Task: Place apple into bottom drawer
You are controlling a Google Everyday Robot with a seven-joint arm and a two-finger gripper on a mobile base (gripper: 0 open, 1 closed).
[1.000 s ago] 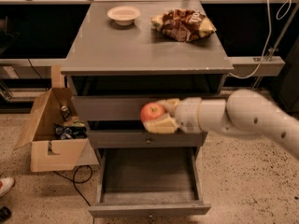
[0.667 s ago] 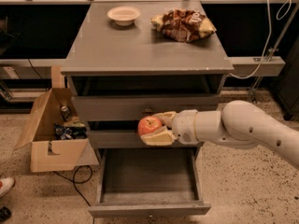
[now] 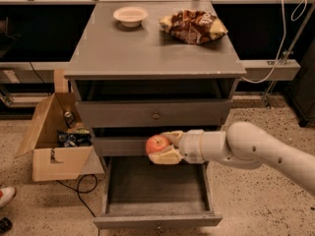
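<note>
The red-orange apple [image 3: 156,144] is held in my gripper [image 3: 162,147], whose cream fingers [image 3: 166,156] close above and below it. The white arm reaches in from the right. The apple hangs in front of the middle drawer, above the back part of the bottom drawer [image 3: 157,186], which is pulled out and shows a bare grey floor. Its flat front [image 3: 157,221] is at the lower edge of the view.
The grey cabinet top [image 3: 147,48] carries a cream bowl [image 3: 130,15] and a chip bag [image 3: 194,25]. An open cardboard box [image 3: 56,141] with items stands on the floor to the left, with a black cable beside it. A shoe tip [image 3: 6,195] shows at far left.
The gripper with the apple has moved down and slightly left, from the level of the top drawer to the level of the middle drawer, just above the open bottom drawer.
</note>
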